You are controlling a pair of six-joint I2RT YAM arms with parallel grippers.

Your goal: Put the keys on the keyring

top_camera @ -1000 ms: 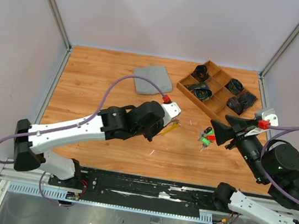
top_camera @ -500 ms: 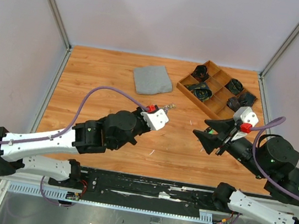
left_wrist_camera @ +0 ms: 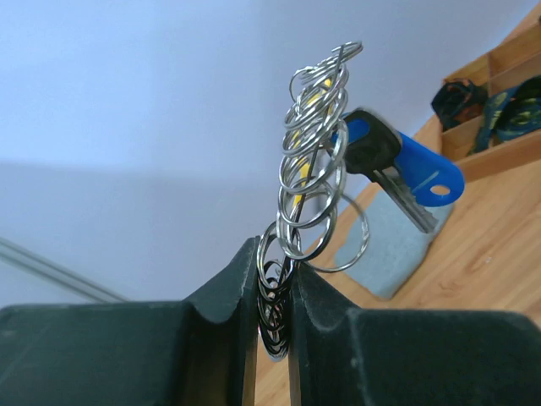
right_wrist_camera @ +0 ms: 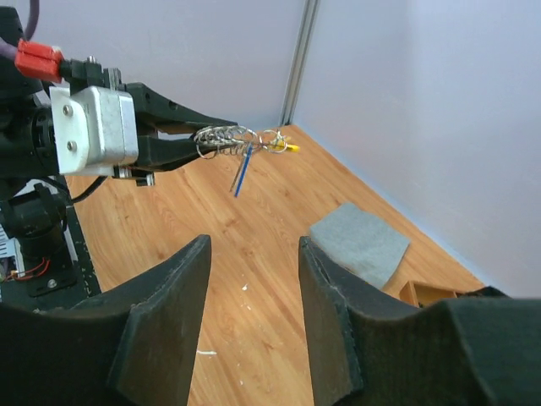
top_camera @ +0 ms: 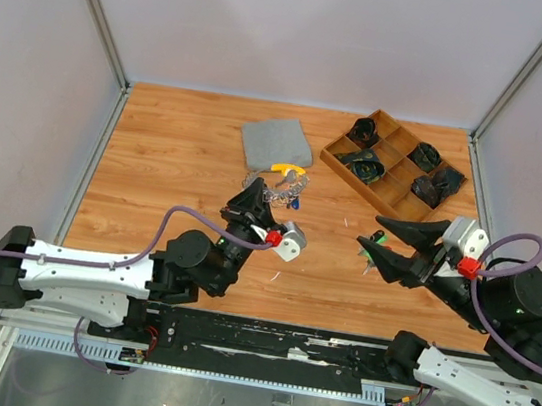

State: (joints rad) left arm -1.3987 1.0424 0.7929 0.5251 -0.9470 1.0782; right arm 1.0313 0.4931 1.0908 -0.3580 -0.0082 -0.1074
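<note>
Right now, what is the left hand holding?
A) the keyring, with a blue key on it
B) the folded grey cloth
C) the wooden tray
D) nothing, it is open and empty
A: in the left wrist view, the left hand is shut on the lower end of the keyring, and a blue key hangs from its rings.

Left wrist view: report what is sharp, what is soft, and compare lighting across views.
Left wrist view: silvery chain of metal rings crisp, glinting; blue-headed key sharp; wooden compartment tray behind softer. Right wrist view: even light, no glare. Top external view: even light, faint shadows.
</note>
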